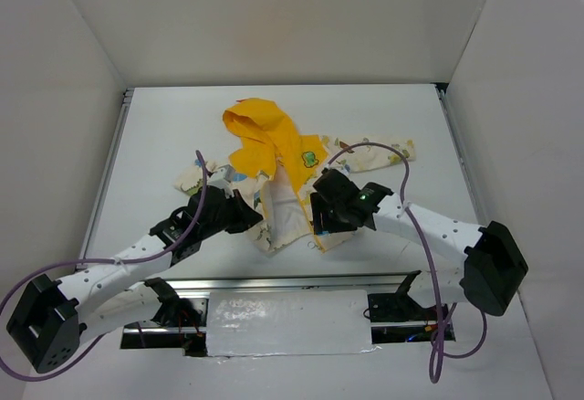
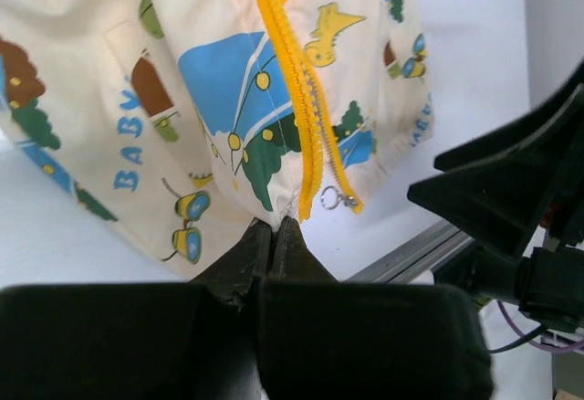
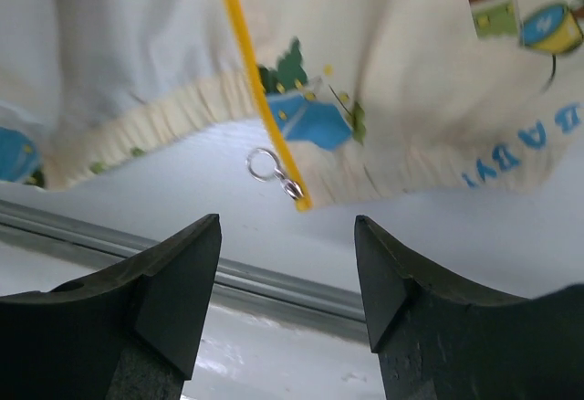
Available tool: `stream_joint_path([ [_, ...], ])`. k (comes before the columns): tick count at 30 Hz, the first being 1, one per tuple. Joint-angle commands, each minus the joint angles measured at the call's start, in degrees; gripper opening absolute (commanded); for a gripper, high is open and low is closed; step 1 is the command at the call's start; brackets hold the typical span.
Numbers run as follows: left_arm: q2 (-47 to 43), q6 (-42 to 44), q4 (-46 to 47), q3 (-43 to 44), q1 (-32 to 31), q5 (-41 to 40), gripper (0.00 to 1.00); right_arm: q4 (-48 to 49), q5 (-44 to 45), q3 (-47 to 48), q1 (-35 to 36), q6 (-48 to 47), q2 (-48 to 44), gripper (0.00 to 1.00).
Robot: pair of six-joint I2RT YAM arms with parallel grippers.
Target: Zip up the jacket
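White table (image 1: 164, 144) inside white walls (image 1: 274, 16), a metal rail (image 1: 274, 283) along its near edge

Left arm (image 1: 119, 268) reaches inward, jaws pinched shut; right arm (image 1: 429, 226) angles in, jaws parted wide; both wrists seemingly low.

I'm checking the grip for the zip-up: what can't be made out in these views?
Left wrist: whether the shut left gripper pinches the jacket hem; its tips meet right at the edge.
Top view: zip pull too small to see in detail beside the right gripper.
Right wrist: zip cut off by the top edge.
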Motion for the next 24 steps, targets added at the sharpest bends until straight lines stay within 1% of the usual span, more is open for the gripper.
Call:
stream_joint_path([
  [1,-0.3,0.2,-2.9,0.0,0.5,-1.8,0.00,-7.8,8.1,1.0,3.7,2.3,1.6,0.67],
  [6,-0.2,1.4,-2.2,-0.3,0.5,-0.4,0.00,-6.6,8.5,-0.4,5.5,2.4,5.0,0.67],
  [10,0.5,2.9,-2.2,0.2,0.5,1.5,0.00,-4.2,9.0,-0.3,5.6,-0.3,8.8,0.65],
  [14,0.3,3.5,-2.4,0.3,0.5,2.1,0.00,-2.9,9.8,0.2,5.6,-1.0,11.7,0.61],
  [17,0.2,4.0,-2.2,0.2,0.5,3.1,0.00,-1.6,9.4,0.6,5.6,-1.1,12.7,0.56],
  [19,0.3,4.2,-1.9,-0.1,0.5,3.7,0.00,-1.5,10.4,0.8,5.5,-0.9,13.7,0.56],
  [24,0.5,4.4,-1.6,-0.4,0.5,4.5,0.00,-0.4,9.3,1.1,5.6,-1.0,16.9,0.55],
])
